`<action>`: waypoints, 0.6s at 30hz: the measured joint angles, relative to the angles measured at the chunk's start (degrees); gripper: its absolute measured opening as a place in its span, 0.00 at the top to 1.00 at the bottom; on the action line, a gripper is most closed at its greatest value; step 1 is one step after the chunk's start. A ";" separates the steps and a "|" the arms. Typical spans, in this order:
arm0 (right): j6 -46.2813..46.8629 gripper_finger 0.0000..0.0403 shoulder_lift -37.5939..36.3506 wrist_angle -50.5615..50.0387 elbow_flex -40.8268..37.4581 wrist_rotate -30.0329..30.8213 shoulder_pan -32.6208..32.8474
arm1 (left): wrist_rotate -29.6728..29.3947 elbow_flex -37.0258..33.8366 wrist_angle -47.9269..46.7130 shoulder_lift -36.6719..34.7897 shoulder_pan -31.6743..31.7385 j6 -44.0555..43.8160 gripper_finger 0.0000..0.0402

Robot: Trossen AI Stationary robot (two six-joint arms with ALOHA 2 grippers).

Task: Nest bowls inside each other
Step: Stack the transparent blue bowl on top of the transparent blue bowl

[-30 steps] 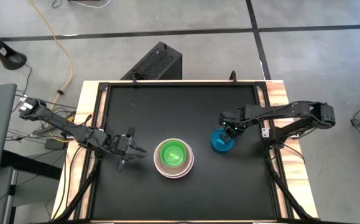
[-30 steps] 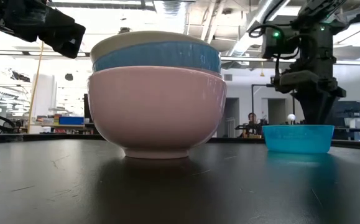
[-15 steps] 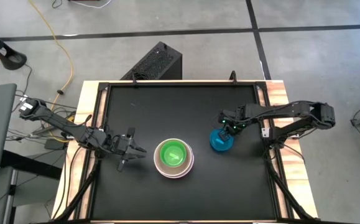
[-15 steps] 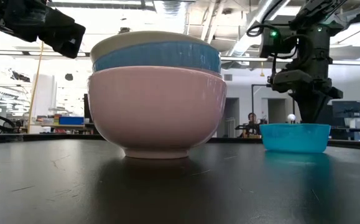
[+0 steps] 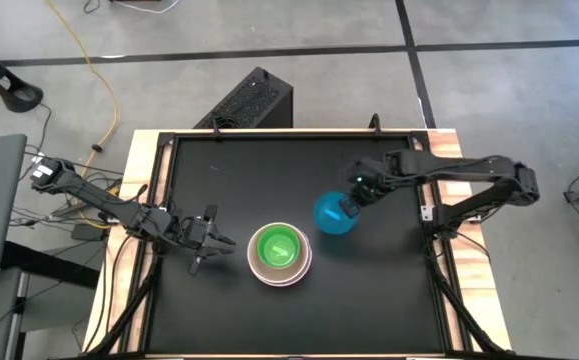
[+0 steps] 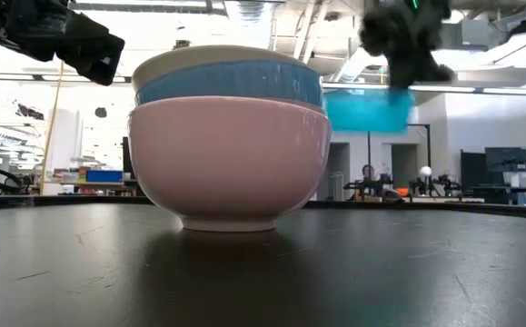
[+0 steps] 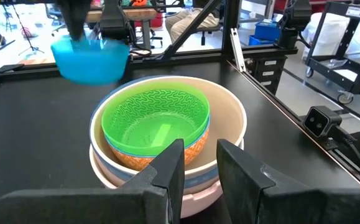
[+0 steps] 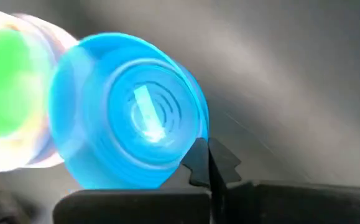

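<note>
A stack of nested bowls stands near the table's middle. The pink bowl (image 5: 304, 268) (image 6: 231, 159) is outermost, a blue one (image 6: 231, 84) and a cream-white one (image 7: 229, 118) sit inside it, and the green bowl (image 5: 278, 246) (image 7: 155, 118) lies on top. To the stack's right the small teal bowl (image 5: 329, 214) (image 6: 367, 109) (image 7: 91, 57) hangs in the air, with my right gripper (image 5: 351, 203) (image 8: 204, 158) shut on it. My left gripper (image 5: 219, 240) (image 7: 198, 165) waits open left of the stack, touching nothing. My right gripper pinches the teal bowl's rim (image 8: 198, 140) between its two fingers, on the side toward the table's right edge. The fingers slant down from above and from the right. The bowl is lifted clear of the table, mouth up and slightly tilted, beside the stack's top.
A black box (image 5: 252, 100) stands on the floor beyond the table's far edge. The black table top (image 5: 269, 170) has a raised frame with wooden strips at left and right. A small camera (image 7: 319, 121) sits at the table's edge.
My right gripper has risen from the table with the teal bowl and tipped less steeply. The bowl, which stood on the table at the right, is now lifted clear and has gone toward the stack.
</note>
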 joint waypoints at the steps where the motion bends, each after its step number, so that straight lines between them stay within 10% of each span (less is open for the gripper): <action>1: 0.04 1.00 0.09 0.26 2.19 0.22 0.81 | 0.00 0.00 -0.01 0.01 0.00 0.03 0.79; 18: -4.15 1.00 23.24 4.38 32.07 3.45 11.93 | 0.17 0.04 0.19 -0.01 0.00 -0.32 0.79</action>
